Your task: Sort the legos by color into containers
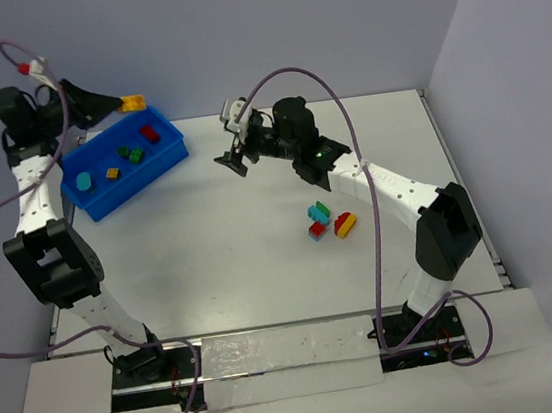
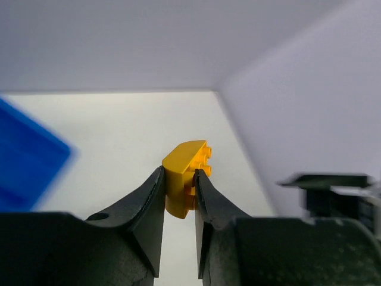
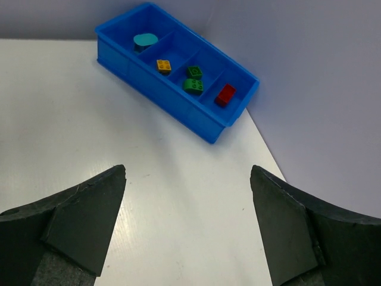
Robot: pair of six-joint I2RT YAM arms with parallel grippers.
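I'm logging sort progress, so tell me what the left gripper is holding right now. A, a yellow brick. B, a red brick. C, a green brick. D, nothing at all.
A: in the left wrist view, the left gripper is closed on a yellow brick, pinched between its two fingers.

Probably a robotics lab test cell: a white desk (image 1: 254, 270) boxed in by plain lavender-grey panels (image 1: 353, 16), with left arm (image 1: 56, 264) and right arm (image 1: 395, 187), purple cables (image 1: 291, 70) trailing, bolted at its near edge.
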